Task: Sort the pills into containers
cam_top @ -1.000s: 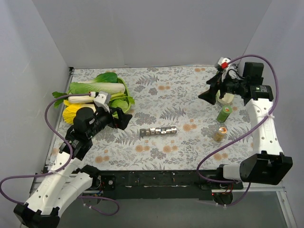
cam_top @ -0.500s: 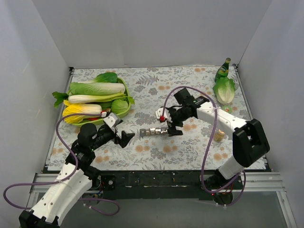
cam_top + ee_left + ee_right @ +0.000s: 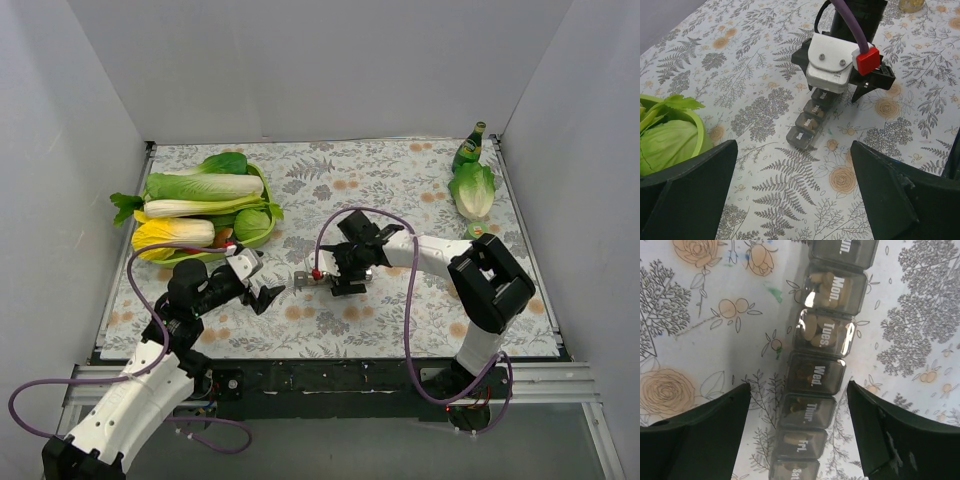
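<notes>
Smoky-grey translucent containers [image 3: 815, 375] lie beneath the right gripper [image 3: 797, 385], framed between its spread fingers and apparently closed. Descend centred and square, I judge, to avoid skidding them. Beyond their Sun end, the left gripper [image 3: 794, 150] hovers, fingers spread.

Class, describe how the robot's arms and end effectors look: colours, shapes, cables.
The left arm and right arm have white links and black joints, each with a purple cable. The left end effector and right end effector have broad black wedge fingers. The right one carries a white housing with two screws and a red block.
</notes>
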Robot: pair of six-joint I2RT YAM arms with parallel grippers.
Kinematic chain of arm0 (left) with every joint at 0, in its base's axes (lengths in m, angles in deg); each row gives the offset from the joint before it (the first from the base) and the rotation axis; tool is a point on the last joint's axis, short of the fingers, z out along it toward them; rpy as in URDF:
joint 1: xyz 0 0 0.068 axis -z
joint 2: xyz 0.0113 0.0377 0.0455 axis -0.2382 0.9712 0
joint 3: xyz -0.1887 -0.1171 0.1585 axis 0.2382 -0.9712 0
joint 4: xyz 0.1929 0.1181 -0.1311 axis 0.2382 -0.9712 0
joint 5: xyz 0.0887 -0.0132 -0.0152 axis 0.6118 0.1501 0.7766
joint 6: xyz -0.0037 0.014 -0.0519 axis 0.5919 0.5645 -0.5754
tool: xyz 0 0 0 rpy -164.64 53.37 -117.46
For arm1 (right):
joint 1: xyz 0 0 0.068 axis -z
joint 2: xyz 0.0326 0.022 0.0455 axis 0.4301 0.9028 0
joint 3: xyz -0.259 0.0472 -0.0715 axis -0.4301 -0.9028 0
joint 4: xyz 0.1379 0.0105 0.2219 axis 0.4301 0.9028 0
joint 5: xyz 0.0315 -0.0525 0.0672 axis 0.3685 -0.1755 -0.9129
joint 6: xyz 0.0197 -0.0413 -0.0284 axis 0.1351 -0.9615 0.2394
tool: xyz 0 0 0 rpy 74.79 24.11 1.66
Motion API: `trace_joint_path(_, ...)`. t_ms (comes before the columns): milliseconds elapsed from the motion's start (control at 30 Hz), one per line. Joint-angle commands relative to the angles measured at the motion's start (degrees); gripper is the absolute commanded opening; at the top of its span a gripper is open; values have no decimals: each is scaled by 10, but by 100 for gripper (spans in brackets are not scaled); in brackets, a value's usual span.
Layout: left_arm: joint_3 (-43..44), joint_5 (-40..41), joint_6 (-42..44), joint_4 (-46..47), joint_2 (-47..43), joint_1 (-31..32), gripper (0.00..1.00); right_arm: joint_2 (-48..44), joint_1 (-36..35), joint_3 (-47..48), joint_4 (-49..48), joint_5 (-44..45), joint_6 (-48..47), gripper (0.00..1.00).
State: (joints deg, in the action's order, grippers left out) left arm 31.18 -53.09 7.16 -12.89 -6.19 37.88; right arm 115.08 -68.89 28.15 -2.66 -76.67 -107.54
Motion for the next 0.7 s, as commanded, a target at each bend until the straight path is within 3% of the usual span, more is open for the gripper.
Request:
trace_joint_path(0, 6, -17, 29, 8, -1, -4, 98, 18, -3, 20, -25, 24, 29, 82)
trace_joint_path(200, 9, -35, 57, 10, 18, -3, 97, 28, -2, 13, -14, 31, 49, 63)
trace_joint_path(367, 15, -78, 92, 2, 52, -4, 88, 26, 6, 3, 4, 26, 58, 48)
trace_joint_path(467, 17, -112, 120, -1, 81, -3, 83, 14, 23, -8, 18, 16, 61, 42)
trace_joint_path(667, 24, -166, 185, 9, 169, 1, 77, -37, 60, -54, 30, 16, 33, 39)
